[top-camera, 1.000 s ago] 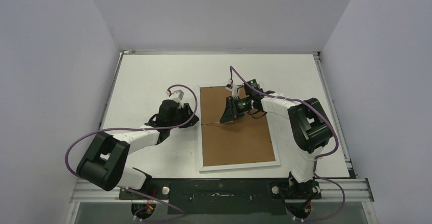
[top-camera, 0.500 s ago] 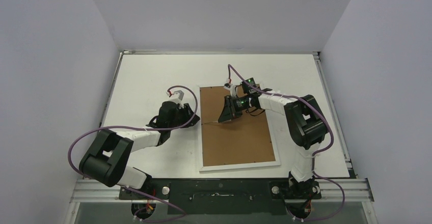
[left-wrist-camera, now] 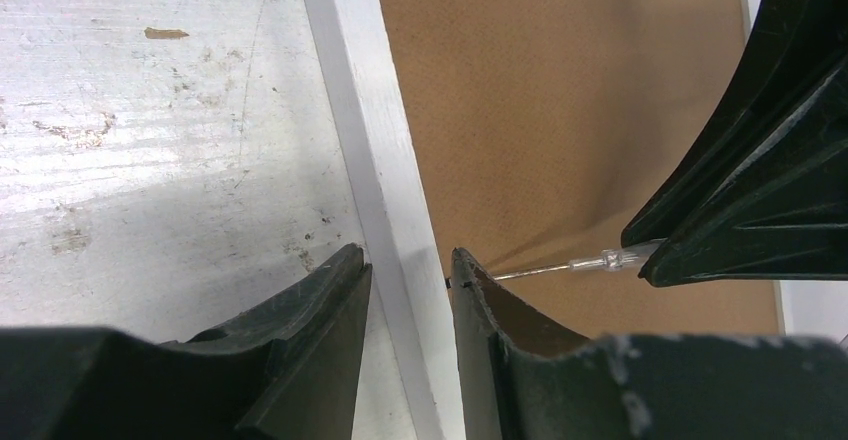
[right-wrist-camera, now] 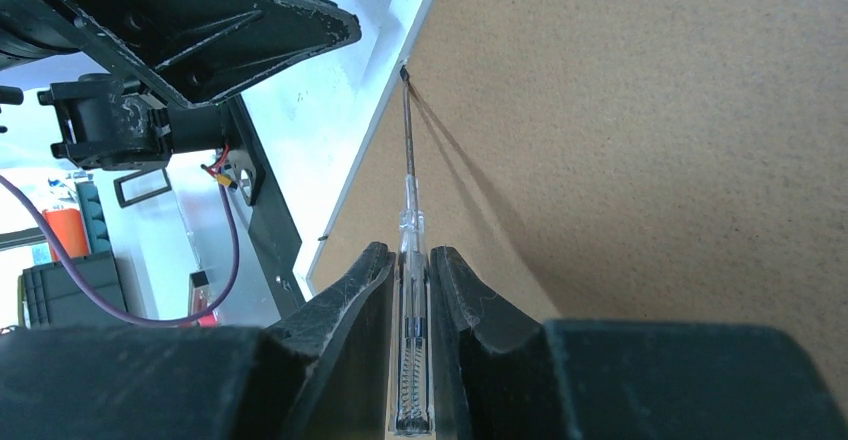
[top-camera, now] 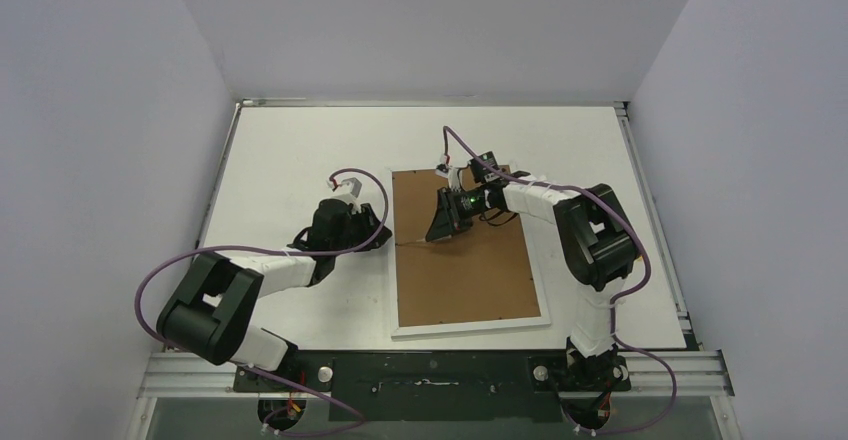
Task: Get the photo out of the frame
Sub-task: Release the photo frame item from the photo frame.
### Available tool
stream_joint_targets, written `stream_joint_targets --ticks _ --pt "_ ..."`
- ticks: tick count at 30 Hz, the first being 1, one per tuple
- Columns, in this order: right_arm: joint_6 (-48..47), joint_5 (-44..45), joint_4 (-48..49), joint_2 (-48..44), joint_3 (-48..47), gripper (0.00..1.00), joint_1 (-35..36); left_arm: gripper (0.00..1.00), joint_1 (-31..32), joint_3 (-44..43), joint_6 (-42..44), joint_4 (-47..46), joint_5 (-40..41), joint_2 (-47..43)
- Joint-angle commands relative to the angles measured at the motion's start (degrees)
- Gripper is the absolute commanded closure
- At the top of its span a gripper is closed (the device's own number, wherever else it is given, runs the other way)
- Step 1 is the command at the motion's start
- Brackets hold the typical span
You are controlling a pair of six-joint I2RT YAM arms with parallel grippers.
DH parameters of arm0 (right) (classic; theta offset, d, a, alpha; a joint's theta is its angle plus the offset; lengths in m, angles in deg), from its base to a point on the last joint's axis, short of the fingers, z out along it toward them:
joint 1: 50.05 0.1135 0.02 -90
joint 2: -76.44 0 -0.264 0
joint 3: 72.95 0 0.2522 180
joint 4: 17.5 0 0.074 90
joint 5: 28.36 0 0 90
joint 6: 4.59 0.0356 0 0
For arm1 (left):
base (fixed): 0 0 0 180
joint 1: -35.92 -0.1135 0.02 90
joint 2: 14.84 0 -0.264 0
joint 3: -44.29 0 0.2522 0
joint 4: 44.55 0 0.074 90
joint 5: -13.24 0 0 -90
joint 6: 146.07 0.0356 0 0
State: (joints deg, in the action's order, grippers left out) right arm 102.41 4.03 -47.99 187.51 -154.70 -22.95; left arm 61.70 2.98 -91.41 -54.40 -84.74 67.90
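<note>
1. A white table (top-camera: 290, 150) fills a white-walled booth, seen from above.
2. The frame (top-camera: 470, 328) lies face down at the centre of the top view. Its brown backing board (top-camera: 460, 280) faces up and looks fully seated inside the white border.
3. The left gripper (left-wrist-camera: 410, 270) sits at the frame's left edge with its jaws apart. One finger is over the table and one over the board, and neither clearly pinches the border.
4. The right gripper (right-wrist-camera: 408, 260) is clamped on a clear-handled screwdriver (right-wrist-camera: 407, 180).
5. The screwdriver's tip meets a small dark tab (right-wrist-camera: 404, 73) at the board's left edge.
6. The photo is not in view, presumably under the board. The task looks early: tabs, board removal and photo extraction all remain.
</note>
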Motion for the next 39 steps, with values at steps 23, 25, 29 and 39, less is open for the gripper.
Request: stream_joint_targets --ticks 23,25,29,39 --pt "-1.2 1.5 -0.4 2.5 -2.7 0.95 0.0 0.71 -0.3 -3.0 1.5 -1.1 -2.6 3.1" --pt "-1.1 1.4 -0.5 2.7 -2.8 0.95 0.3 0.74 -0.3 -3.2 1.4 -1.0 -2.9 3.6" --pt "-1.2 1.0 -0.6 3.2 -3.2 0.95 0.5 0.77 -0.2 -3.6 1.4 -0.8 -3.6 4.5" --pt "0.0 1.4 -0.1 4.5 -4.9 0.95 1.7 0.85 -0.1 -3.8 0.8 -1.2 -5.3 5.7"
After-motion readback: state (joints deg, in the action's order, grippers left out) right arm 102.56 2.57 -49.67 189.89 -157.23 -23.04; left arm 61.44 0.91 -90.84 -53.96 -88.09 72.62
